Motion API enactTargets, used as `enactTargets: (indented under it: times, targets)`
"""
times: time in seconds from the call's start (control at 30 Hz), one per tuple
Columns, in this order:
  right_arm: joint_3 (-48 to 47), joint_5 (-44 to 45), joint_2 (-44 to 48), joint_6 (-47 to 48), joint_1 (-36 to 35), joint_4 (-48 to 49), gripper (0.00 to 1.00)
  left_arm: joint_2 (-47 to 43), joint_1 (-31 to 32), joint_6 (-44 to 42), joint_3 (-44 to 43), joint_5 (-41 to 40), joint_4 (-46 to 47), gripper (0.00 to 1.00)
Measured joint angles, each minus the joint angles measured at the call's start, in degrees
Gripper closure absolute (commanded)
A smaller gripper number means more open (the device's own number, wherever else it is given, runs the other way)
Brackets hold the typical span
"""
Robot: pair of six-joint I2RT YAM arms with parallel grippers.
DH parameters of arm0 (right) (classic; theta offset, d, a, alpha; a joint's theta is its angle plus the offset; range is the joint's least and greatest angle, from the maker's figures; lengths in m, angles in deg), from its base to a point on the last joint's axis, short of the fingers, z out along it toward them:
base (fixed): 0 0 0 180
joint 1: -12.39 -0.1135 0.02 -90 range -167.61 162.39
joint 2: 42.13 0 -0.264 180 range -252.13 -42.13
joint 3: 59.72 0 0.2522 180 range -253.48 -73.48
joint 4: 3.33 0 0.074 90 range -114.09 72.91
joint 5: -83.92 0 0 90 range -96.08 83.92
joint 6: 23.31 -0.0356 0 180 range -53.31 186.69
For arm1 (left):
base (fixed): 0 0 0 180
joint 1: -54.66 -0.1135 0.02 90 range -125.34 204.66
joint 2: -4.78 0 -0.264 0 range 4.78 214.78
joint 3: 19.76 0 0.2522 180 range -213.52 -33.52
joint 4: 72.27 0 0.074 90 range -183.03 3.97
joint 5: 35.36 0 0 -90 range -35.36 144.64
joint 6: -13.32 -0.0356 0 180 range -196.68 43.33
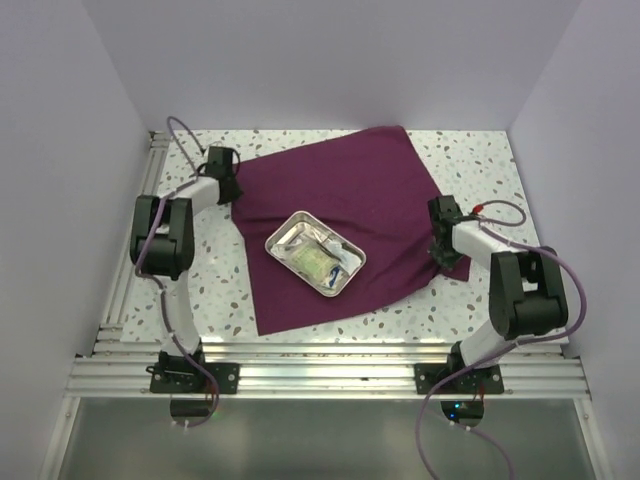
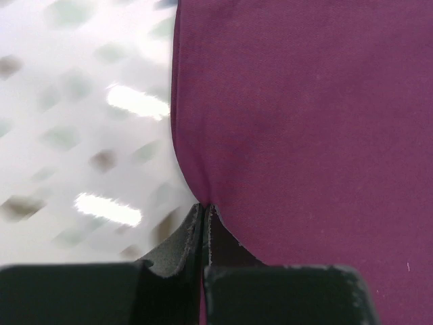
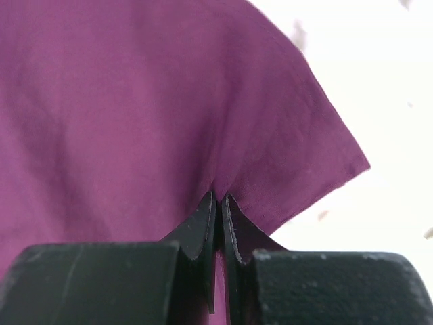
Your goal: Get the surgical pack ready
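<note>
The deep purple cloth (image 1: 340,205) lies spread flat as a square sheet on the speckled table. A small shiny steel tray (image 1: 314,251) sits on its middle with white and green sachets inside. My left gripper (image 1: 226,187) is shut on the cloth's left corner; the wrist view shows the fabric (image 2: 304,122) pinched between the closed pads (image 2: 186,240). My right gripper (image 1: 443,250) is shut on the cloth's right corner; its wrist view shows the fabric (image 3: 135,115) bunched between the closed pads (image 3: 201,227).
White walls enclose the table on the left, back and right. An aluminium rail frame (image 1: 320,375) runs along the near edge and up the left side. Bare speckled tabletop (image 1: 215,290) shows round the cloth.
</note>
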Motion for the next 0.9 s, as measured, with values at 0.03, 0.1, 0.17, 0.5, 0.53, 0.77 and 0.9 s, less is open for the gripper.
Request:
enactTargets:
  times: [0.03, 0.1, 0.17, 0.5, 0.53, 0.77, 0.9]
  targets:
    - [-1.6, -0.7, -1.6, 0.9, 0.1, 0.6, 1.00, -2.6, -1.2, 1.2, 4.0, -0.9, 0.8, 1.00]
    - [-6.0, -1.9, -5.6, 3.0, 0.4, 1.2, 1.00, -7.8, -3.1, 3.5, 11.8, -3.0, 3.3, 1.00]
    - [-11.0, -3.0, -9.7, 5.1, 0.7, 1.3, 1.00, -12.7, -4.5, 6.0, 18.6, -5.7, 4.7, 1.00]
    - [-30.0, -7.8, -23.8, 13.8, 4.6, 0.2, 1.00, -35.5, -2.8, 17.1, 42.2, -16.7, 12.0, 1.00]
    - [-31.8, -7.7, -24.9, 14.4, 4.8, -0.3, 1.00, -37.6, -1.8, 17.9, 43.7, -18.0, 12.0, 1.00]
    - [-35.5, -7.4, -27.4, 16.3, 6.3, -1.7, 1.00, -40.6, 3.6, 20.9, 45.6, -25.4, 11.9, 1.00]
    - [-36.2, -9.6, -27.7, 16.4, 9.0, -1.8, 1.00, -35.6, 3.6, 22.6, 43.8, -26.8, 10.5, 1.00]
